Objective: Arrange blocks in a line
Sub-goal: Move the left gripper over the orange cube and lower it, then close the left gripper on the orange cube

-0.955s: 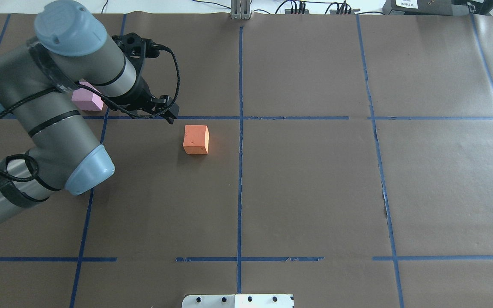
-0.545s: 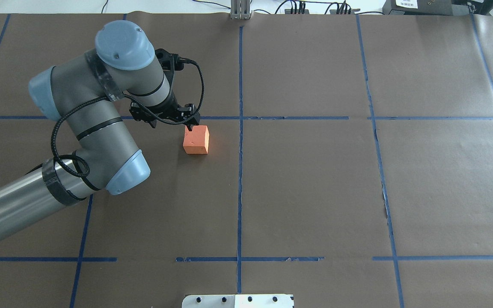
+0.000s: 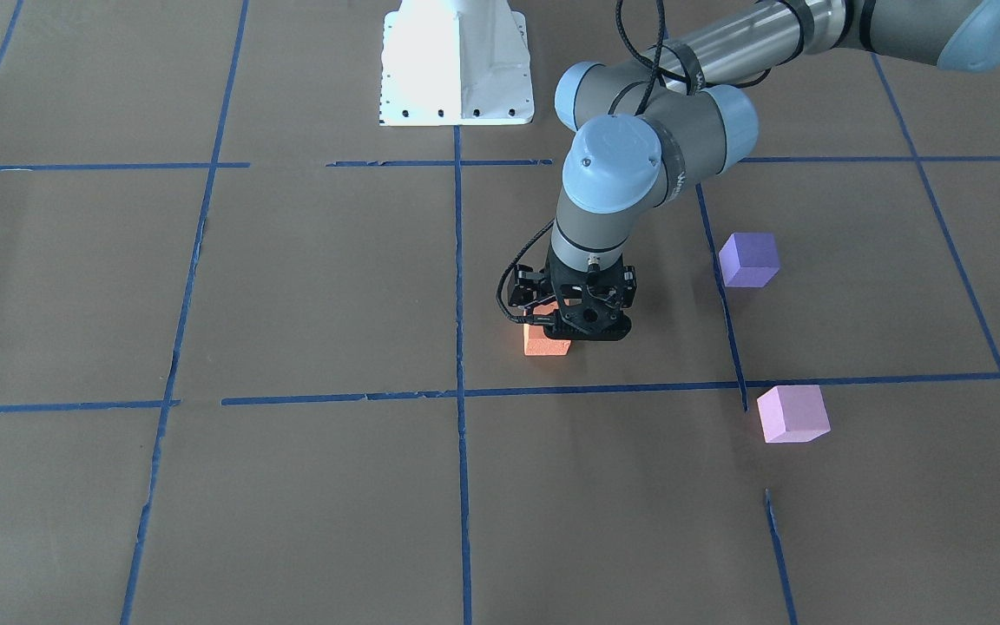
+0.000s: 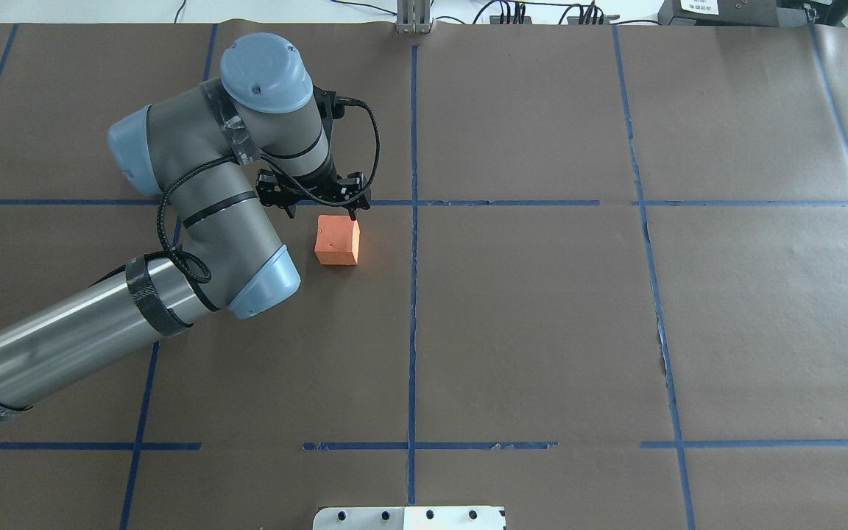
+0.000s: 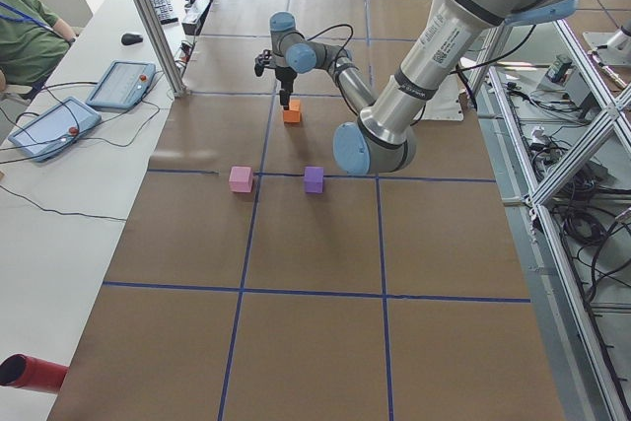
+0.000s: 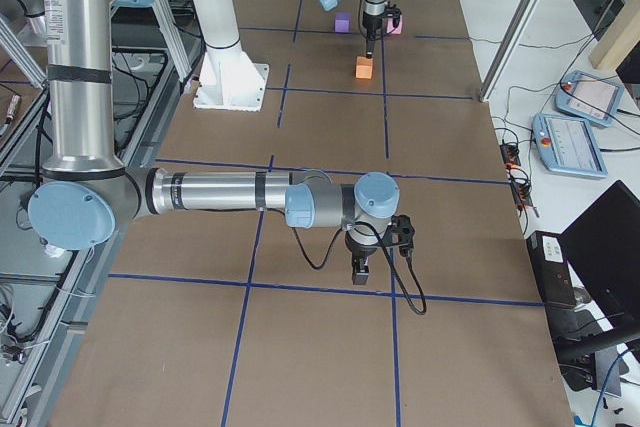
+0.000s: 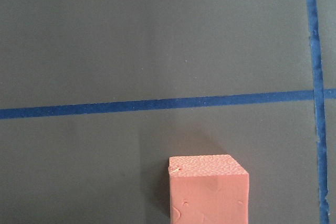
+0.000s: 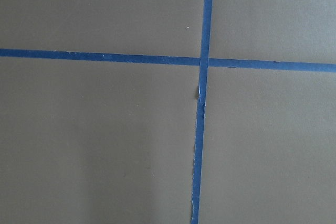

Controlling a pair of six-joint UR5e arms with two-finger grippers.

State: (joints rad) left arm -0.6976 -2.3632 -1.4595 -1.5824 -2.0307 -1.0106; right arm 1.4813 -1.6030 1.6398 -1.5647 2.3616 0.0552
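The orange block [image 4: 337, 241] sits on the brown paper left of the centre tape line; it also shows in the front view [image 3: 542, 345] and the left wrist view [image 7: 207, 190]. My left gripper [image 4: 322, 213] hovers open just over the block's far edge, holding nothing. The violet block [image 3: 749, 259] and the pale pink block [image 3: 792, 414] sit apart on my left; my arm hides them in the overhead view. My right gripper [image 6: 360, 272] hangs over a tape crossing far from the blocks; I cannot tell if it is open or shut.
Blue tape lines [image 4: 412, 294] grid the brown paper. The white robot base [image 3: 457, 69] stands at the table's near edge. Tablets [image 5: 118, 86] and an operator sit beyond the far edge.
My left arm has swung right, away from the pink block, and its gripper now hangs by the orange block. The orange block has not moved.
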